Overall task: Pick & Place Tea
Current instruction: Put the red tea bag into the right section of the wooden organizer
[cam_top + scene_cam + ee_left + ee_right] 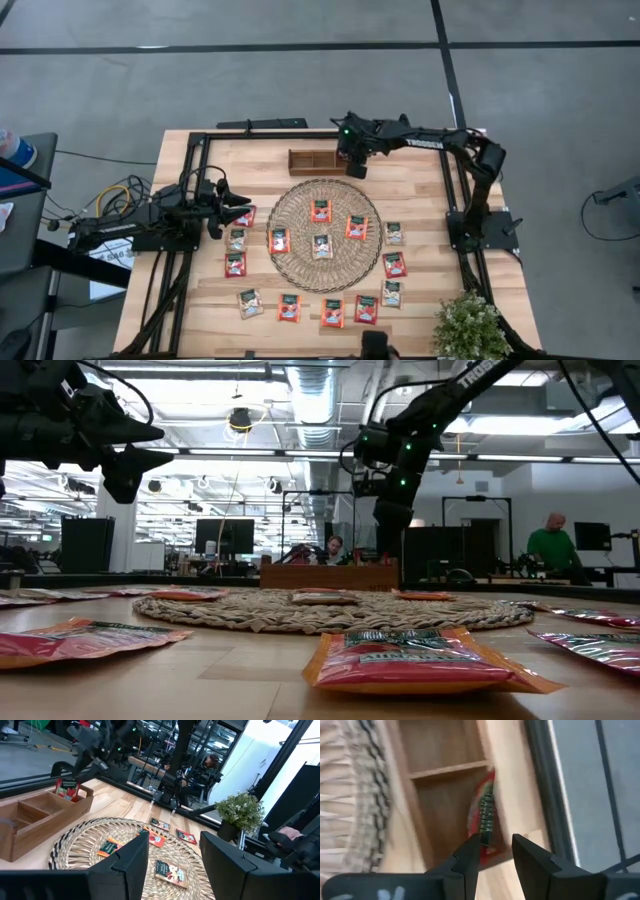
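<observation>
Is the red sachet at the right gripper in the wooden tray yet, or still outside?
In: the red sachet stands on edge inside the wooden tray's end compartment, leaning on its wall.

The sachet [482, 820] standing in the tray [447, 750] is blurred, its print unreadable.

The high camera looks straight down on the whole worktop [420, 185]. The low one sits at surface level, facing across the woven mat [330, 610] into the room. The left wrist camera looks over that mat toward the wooden tray [35, 817] — the right wrist camera hangs close above the same tray [445, 785].
</observation>
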Motion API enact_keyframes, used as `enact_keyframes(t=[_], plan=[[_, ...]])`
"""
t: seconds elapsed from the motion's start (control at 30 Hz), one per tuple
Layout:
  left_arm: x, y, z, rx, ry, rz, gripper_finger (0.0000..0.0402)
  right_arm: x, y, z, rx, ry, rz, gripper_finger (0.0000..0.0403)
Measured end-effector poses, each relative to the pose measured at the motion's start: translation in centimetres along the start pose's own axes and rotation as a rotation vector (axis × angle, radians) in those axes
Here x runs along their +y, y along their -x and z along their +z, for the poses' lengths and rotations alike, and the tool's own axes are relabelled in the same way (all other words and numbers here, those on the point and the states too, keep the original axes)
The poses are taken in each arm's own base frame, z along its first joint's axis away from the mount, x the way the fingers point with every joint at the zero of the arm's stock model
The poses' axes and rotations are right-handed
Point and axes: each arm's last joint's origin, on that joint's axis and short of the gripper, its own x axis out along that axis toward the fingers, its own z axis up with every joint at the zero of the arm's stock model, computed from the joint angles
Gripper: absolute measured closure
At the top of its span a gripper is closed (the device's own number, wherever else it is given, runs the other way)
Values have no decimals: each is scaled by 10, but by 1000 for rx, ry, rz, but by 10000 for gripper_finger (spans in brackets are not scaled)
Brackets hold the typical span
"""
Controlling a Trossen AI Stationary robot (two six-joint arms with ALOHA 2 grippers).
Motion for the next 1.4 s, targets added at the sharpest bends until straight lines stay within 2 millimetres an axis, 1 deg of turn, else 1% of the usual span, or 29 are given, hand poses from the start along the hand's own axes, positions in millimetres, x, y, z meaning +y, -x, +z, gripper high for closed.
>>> enact_keyframes(t=[0.23, 0.47, 0.67, 0.73, 0.8, 0.9, 1.0, 1.07, 1.13, 1.3, 1.4], plan=[[0, 0, 0, -1, 0, 2, 231, -6, -1, 0, -2, 16, -61, 295], [0, 0, 0, -1, 0, 3, 231, -11, 0, -2, -1, 17, -65, 295], [0, 0, 0, -1, 0, 3, 231, -13, 19, 3, -61, 28, -93, 295], [0, 0, 0, -1, 0, 3, 231, -13, 32, 3, -84, 30, -102, 295], [0, 0, 0, -1, 0, 2, 231, -8, 53, 3, -108, 42, -104, 295], [0, 0, 0, -1, 0, 2, 231, 12, 89, -1, -115, 104, -52, 295], [0, 0, 0, -1, -1, 2, 231, 41, 121, -10, -102, 176, 95, 296], [0, 0, 0, -1, -2, 4, 231, 60, 137, -18, -67, 193, 204, 296], [0, 0, 0, -3, -2, 7, 231, 79, 147, -26, -4, 201, 303, 296], [0, 0, 0, -4, -3, 11, 231, 122, 163, -38, 143, 212, 477, 296], [0, 0, 0, -4, -3, 11, 231, 147, 164, -43, 186, 243, 513, 296]])
